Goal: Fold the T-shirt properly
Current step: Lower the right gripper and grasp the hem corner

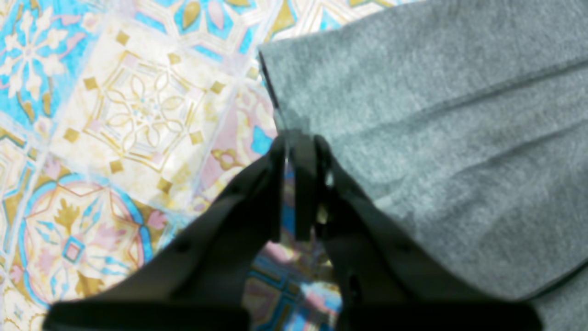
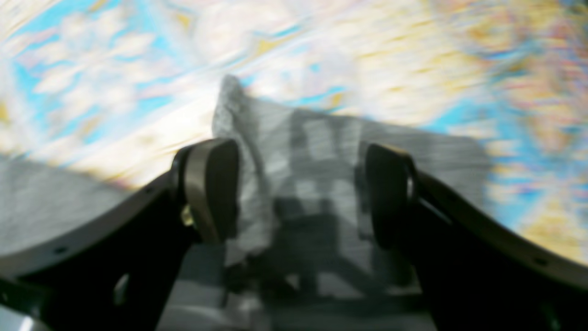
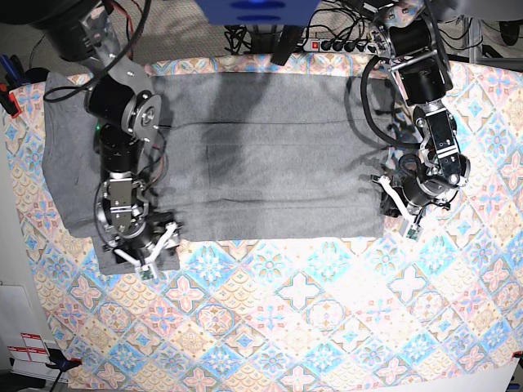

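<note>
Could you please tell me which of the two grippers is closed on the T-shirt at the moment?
The left gripper, pinching the T-shirt at its edge; the right gripper stands open.

The right wrist view is smeared with blur, so the tablecloth (image 2: 115, 82) pattern there is unreadable. In the base view, the right arm (image 3: 122, 163) covers part of the T-shirt (image 3: 270, 155), and the neck label can't be made out.

patterned tablecloth (image 3: 327, 310) covers the table; grey t-shirt (image 3: 270, 163) lies flat on it.
</note>
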Robot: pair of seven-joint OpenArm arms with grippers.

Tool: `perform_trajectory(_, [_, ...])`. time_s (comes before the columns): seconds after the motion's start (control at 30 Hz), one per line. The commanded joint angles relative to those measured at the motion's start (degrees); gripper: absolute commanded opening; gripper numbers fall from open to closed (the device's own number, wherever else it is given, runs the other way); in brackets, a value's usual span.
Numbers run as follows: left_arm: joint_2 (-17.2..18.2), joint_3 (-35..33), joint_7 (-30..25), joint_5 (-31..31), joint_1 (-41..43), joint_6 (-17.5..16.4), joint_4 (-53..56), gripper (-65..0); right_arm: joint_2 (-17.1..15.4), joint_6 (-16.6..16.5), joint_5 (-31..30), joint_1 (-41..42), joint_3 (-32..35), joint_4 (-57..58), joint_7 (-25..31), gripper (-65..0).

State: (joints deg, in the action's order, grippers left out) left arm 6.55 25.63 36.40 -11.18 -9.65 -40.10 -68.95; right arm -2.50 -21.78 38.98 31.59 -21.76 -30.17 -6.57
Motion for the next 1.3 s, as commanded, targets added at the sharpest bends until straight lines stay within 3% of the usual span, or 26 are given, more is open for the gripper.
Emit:
perform_trajectory(0.0, [0.5,0.0,-1.3,0.8,-1.2,0.1,-0.9,-61.4,-0.1,0.1,-0.3,1.8,0.3,0.0,1.4,-22.3])
perform_trajectory(0.43, [0.5,0.0,-1.3,0.8,-1.2,0.1,-0.9,-61.4,0.0,0.1,-0.4,3.1,0.1,1.1,2.3,-22.3])
perform_trajectory(0.63, [0.5,0.0,-1.3,0.8,-1.2,0.1,-0.9,-61.4,0.0,0.3,-0.5,6.8,-0.2,8.7,5.4,-22.4])
perform_trajectory(0.77, [0.5,0.0,-1.3,0.8,-1.2,0.1,-0.9,-61.4,-0.4,0.7,-0.5,9.5,-0.3,12.9,6.7,-30.7])
perform_trajectory(0.9, [0.5,0.0,-1.4,0.8,-1.3,0.1,-0.9,-61.4,-0.4,3.6,-0.3,9.8,-0.2,13.8,8.2,-37.9])
perform_trajectory(1.27, [0.6,0.0,-1.4,0.8,-1.9,0.1,-0.9,-61.4,-2.7,3.9,-0.3,9.5,0.2,15.0,8.2,-38.0])
